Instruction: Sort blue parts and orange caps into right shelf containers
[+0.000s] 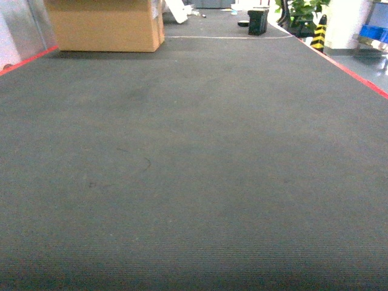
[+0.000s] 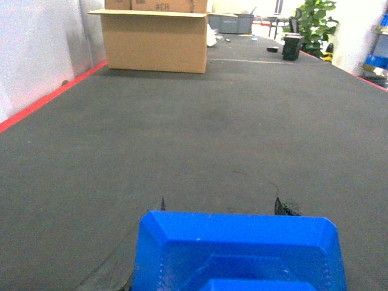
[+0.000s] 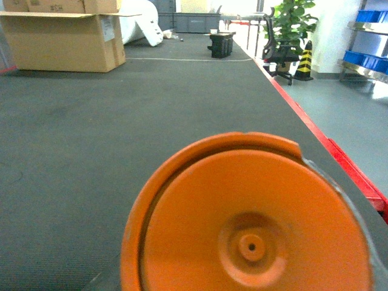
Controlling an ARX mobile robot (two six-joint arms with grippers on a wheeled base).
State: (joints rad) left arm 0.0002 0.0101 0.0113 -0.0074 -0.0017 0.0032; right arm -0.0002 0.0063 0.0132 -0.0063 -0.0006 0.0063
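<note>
I see dark carpet [image 1: 194,182] edged in red, a cardboard box [image 1: 106,24] far left, blue shelf containers [image 3: 365,59] far right. My left wrist view is filled by a blue part [image 2: 239,251], the right by an orange cap [image 3: 251,221]; the grippers are each holding their part. Driving could shake either loose. The box lettering is unreadable.
</note>
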